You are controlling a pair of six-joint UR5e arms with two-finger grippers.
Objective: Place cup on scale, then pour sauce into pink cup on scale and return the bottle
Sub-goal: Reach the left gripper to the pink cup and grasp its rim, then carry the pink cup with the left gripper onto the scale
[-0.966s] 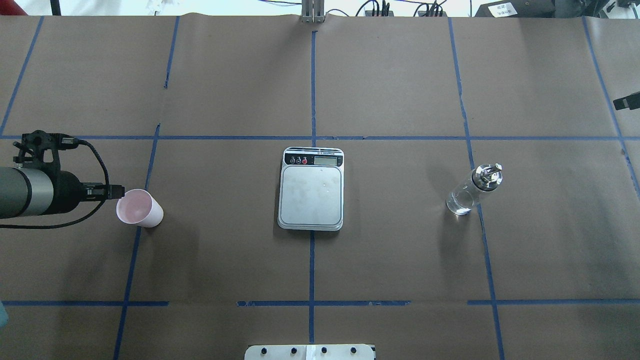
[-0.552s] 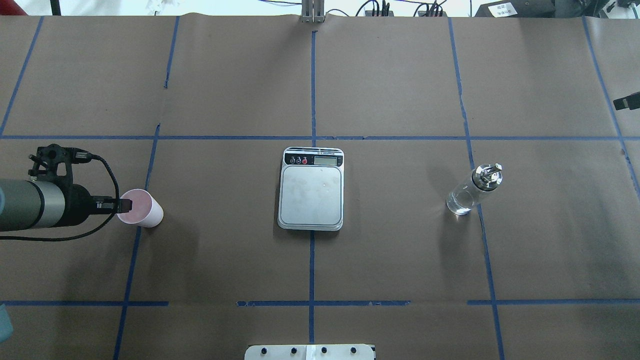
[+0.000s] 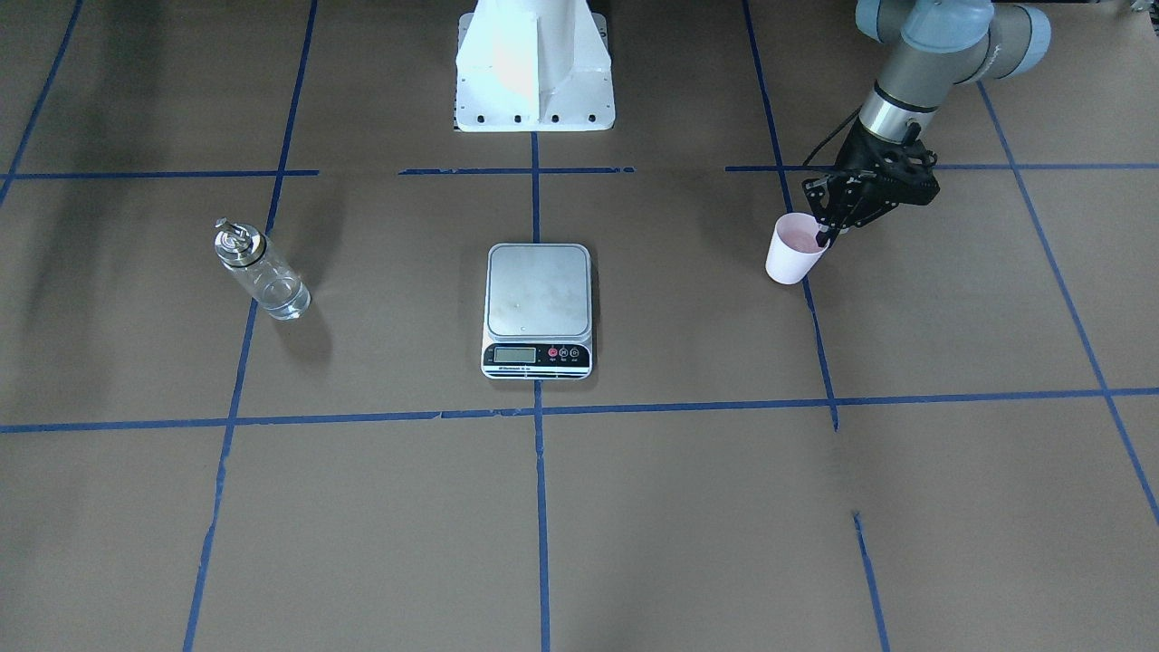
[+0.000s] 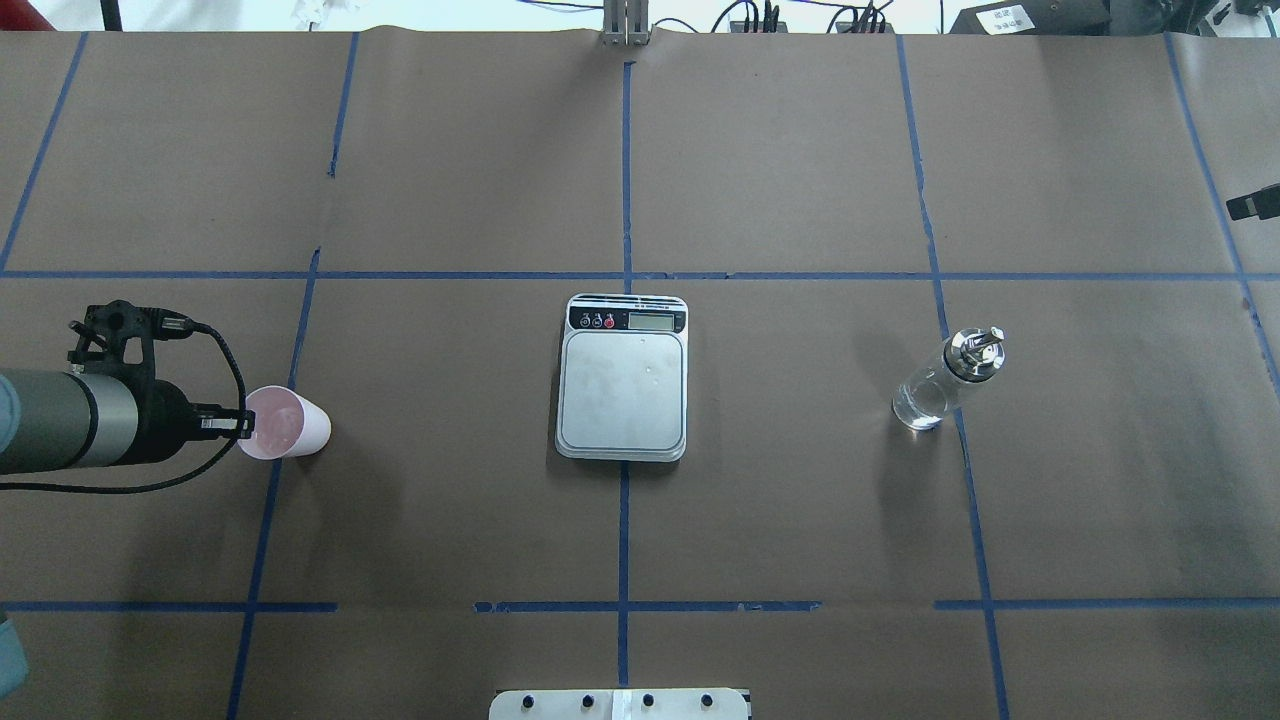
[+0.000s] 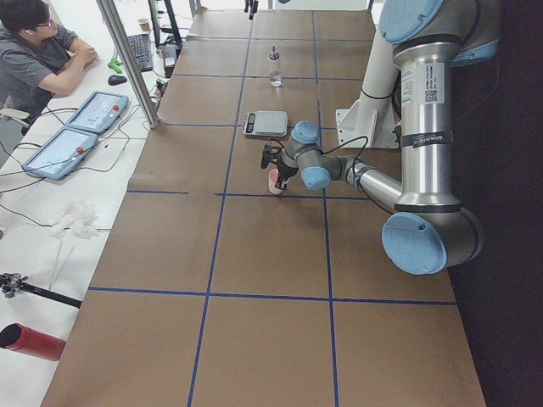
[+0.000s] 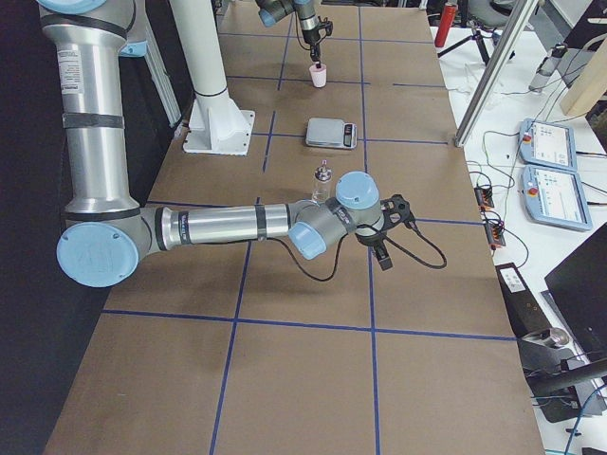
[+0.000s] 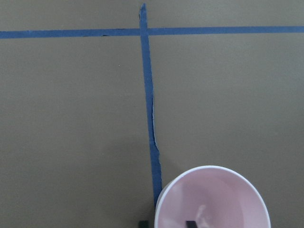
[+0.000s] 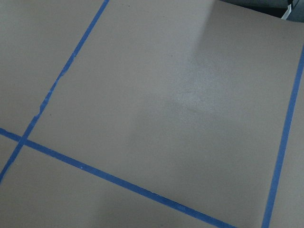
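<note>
The pale pink cup (image 4: 292, 432) stands upright on the table's left side, but on the right in the front view (image 3: 790, 261) and the left wrist view (image 7: 211, 199). My left gripper (image 4: 248, 425) is nearly shut and straddles the cup's near rim, one finger inside and one outside (image 7: 165, 223). The silver scale (image 4: 623, 395) lies empty at the table's centre (image 3: 539, 290). The clear glass bottle (image 4: 940, 385) with its silver cap stands on the right (image 3: 263, 276). My right gripper (image 6: 384, 232) hovers over bare table beyond the bottle. I cannot tell whether it is open or shut.
Brown paper with blue tape lines covers the table (image 4: 800, 520). The robot's white base (image 3: 534, 63) stands at the near edge. An operator (image 5: 38, 51) sits past the table's far side with tablets (image 5: 81, 127).
My left gripper has moved back and down onto the cup's rim, so one finger now sits inside the cup. The cup has shifted slightly to the right. Scale and bottle are unmoved.
</note>
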